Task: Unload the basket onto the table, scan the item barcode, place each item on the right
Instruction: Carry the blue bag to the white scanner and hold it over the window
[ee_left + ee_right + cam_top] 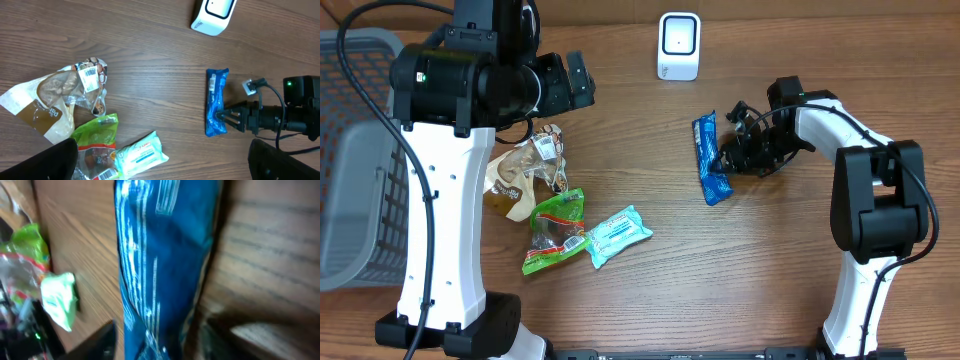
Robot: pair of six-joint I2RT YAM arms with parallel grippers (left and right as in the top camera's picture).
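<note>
Right gripper [226, 118] has its two fingers half open around the long edges of the blue packet [216, 95], at the end nearest the robot. The rest of the packet runs crosswise to the fingers and lies on the wooden table [720, 280]. Off to one side of this hand, past the packet's free end and well apart from it, stands the white scanner [679, 46]. Straight ahead of the fingertips, well beyond the packet, is a loose heap: a pale teal wipes pack [618, 235], a green snack bag [556, 230] touching it, and a brown-and-clear bag [525, 170] behind those. Farther still, above that heap, the left gripper [575, 80] hangs with its jaws spread wide and nothing between them. Farthest off sits a grey basket [350, 150].
</note>
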